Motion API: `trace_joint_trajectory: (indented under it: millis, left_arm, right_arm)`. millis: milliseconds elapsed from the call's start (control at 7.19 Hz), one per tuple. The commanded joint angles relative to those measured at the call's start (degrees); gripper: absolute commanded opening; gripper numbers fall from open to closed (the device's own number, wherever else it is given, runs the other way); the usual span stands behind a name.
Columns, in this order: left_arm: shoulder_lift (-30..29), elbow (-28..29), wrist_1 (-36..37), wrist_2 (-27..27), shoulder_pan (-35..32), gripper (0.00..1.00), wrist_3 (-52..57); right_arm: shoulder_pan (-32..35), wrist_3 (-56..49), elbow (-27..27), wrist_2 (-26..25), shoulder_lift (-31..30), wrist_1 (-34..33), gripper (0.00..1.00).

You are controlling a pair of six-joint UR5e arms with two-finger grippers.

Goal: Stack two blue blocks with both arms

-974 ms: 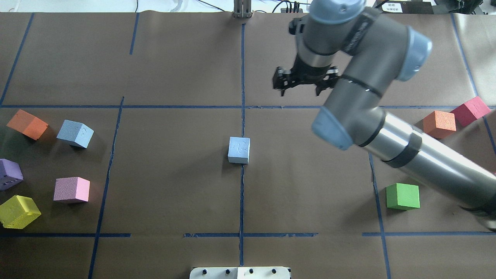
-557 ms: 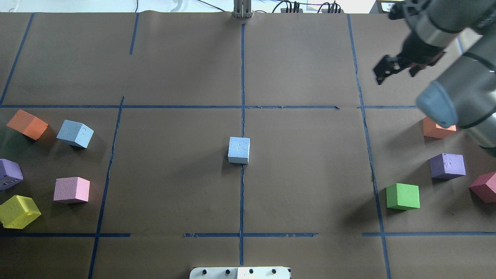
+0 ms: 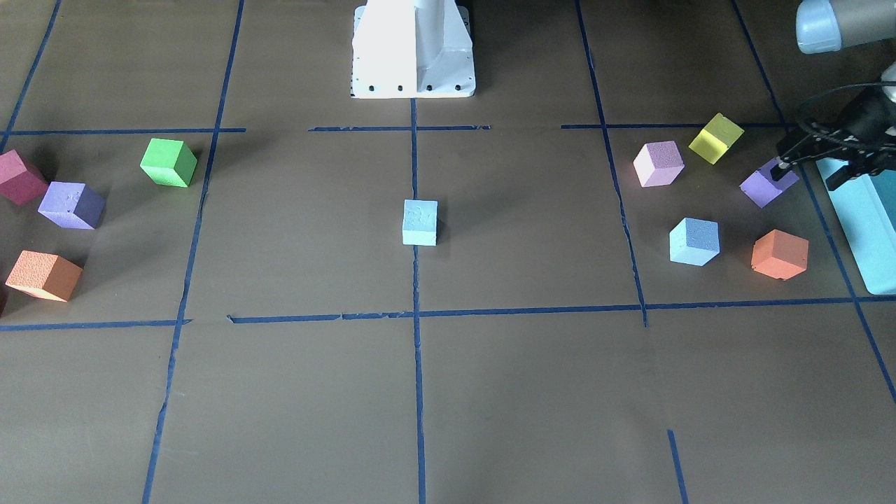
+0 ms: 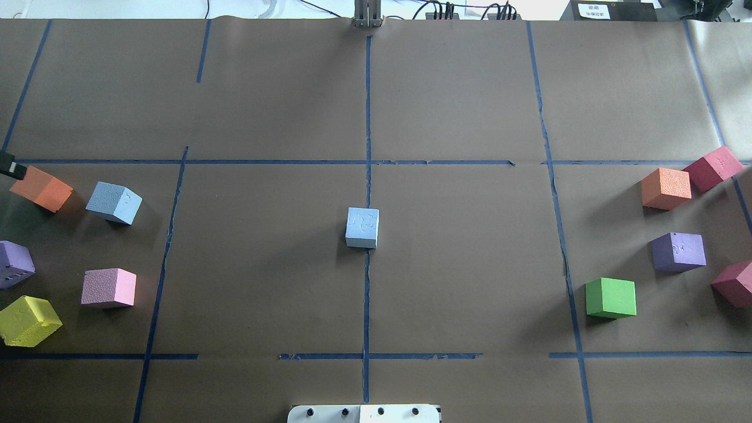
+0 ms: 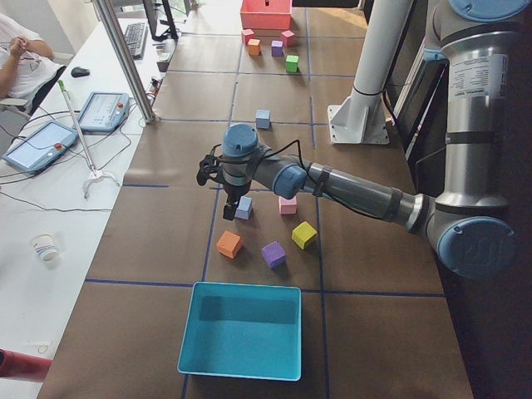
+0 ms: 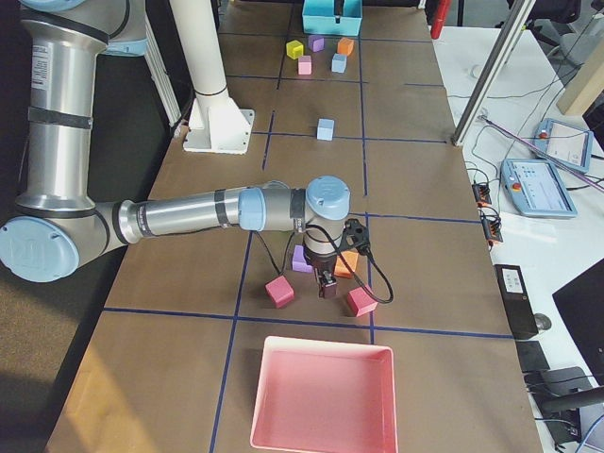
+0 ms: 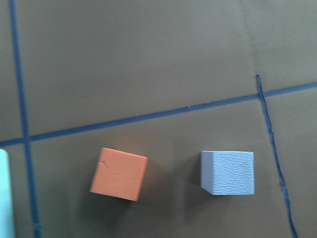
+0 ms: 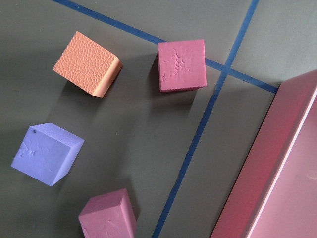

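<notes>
Just beyond the left hand (image 3: 806, 173), past the orange cube (image 3: 780, 254) toward mid-tabletop (image 3: 532, 231), sits the nearer blue block (image 3: 694, 241) (a cube, so no long axis matters). That hand hangs spread and empty, and I judge it the closer one to reach. The second blue block (image 3: 420, 222) sits at centre, well apart from both; whether the right hand (image 6: 326, 283) is spread, I cannot tell.

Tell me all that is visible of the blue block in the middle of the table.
The blue block is a small light sky-blue cube that looks like foam, with faint dents on its top face. It sits flat on the brown paper, right on the central tape line, its sides about parallel to that line. It stands alone: only the surface under it touches it, and no other cube is close.
</notes>
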Motion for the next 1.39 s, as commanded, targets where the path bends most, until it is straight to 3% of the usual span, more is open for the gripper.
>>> trace_joint_trajectory:
  millis: [0, 278, 1252]
  left_arm:
    - [-2.34, 4.13, -7.28, 8.54, 8.67, 1.0, -8.03]
    - [-6.04, 9.5, -11.6, 8.82, 9.91, 1.0, -7.16]
    - [-10.27, 18.12, -12.23, 8.65, 14.39, 0.99, -6.89]
  right_arm:
    - [0.34, 0.47, -0.26, 0.11, -0.36, 0.15, 1.0]
    - [0.34, 0.48, -0.26, 0.11, -0.36, 0.15, 1.0]
    - [0.34, 0.48, -0.26, 0.11, -0.54, 0.15, 1.0]
